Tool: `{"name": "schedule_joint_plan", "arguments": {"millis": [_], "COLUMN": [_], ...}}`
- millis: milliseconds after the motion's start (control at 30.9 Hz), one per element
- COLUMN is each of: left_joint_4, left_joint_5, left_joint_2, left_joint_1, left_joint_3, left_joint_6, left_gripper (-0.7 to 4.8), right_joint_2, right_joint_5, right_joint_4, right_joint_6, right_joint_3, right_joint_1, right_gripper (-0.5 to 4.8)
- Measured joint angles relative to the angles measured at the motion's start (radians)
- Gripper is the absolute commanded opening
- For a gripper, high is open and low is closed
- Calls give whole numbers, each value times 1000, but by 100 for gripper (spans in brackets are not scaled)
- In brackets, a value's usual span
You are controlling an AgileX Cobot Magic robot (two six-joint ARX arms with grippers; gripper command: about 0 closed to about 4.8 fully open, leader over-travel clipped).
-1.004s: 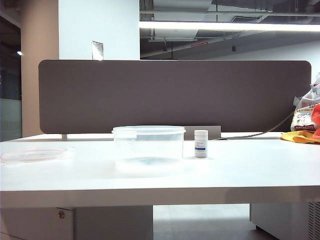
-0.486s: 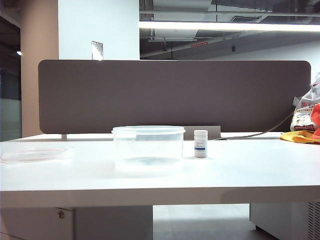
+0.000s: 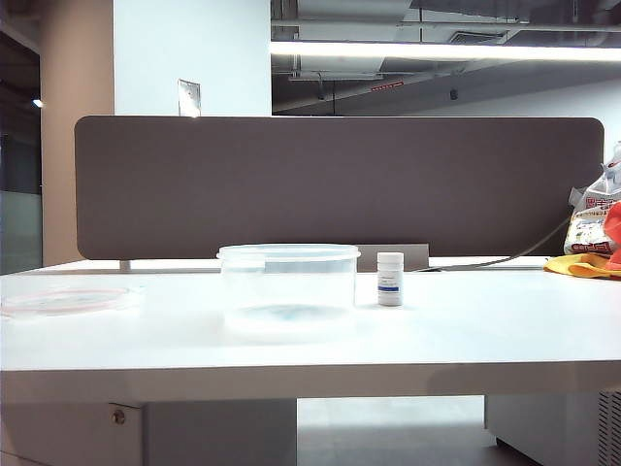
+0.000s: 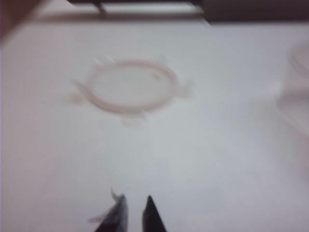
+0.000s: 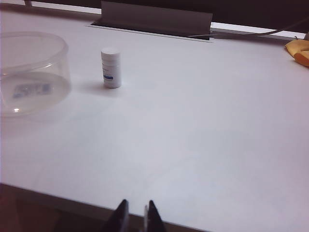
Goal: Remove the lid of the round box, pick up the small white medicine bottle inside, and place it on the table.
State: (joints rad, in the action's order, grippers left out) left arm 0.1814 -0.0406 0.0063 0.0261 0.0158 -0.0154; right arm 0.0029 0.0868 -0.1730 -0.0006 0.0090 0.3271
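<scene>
Your lid (image 3: pixel 64 299) lay flat far left; round box (image 3: pixel 288 283) open, empty; bottle (image 3: pixel 390 280) upright just right, on surface (image 3: pixel 466 330).

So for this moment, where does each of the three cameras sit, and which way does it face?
Exterior: low at the table's front edge, facing the partition; no arms show.
Left wrist: above the table, facing the lid; left gripper tips show.
Right wrist: near the front edge, facing the medicine bottle; right gripper tips show.
All three share the round box.

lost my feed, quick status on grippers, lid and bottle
Left gripper and right gripper nearly shut, empty, pulled back. Lid off, flat on table. Bottle upright beside box. Nothing in the way.
</scene>
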Motion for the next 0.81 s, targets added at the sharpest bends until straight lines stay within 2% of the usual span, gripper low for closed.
{"name": "schedule_joint_plan", "arguments": {"millis": [130, 324, 486, 777, 810], "left_joint_4": [-29, -27, -26, -26, -26], "left_joint_5": [0, -1, -4, -3, -3], "left_joint_2": [-3, -3, -3, -3, -3], "left_joint_1": [48, 38, -30, -34, -34], "left_joint_3": [-8, -8, -8, -7, -8], "left_joint_6": [-27, -23, -23, -23, -23], "left_gripper": [52, 52, 52, 52, 52], "right_joint_2": [0, 0, 0, 0, 0], "right_joint_5": [0, -1, -1, -1, -5], "right_joint_4": [1, 1, 1, 1, 1], "right_joint_6": [0, 0, 0, 0, 0], "right_joint_3": [0, 0, 0, 0, 0], "right_joint_1": [0, 1, 1, -2, -34], "right_gripper": [53, 53, 53, 53, 53]}}
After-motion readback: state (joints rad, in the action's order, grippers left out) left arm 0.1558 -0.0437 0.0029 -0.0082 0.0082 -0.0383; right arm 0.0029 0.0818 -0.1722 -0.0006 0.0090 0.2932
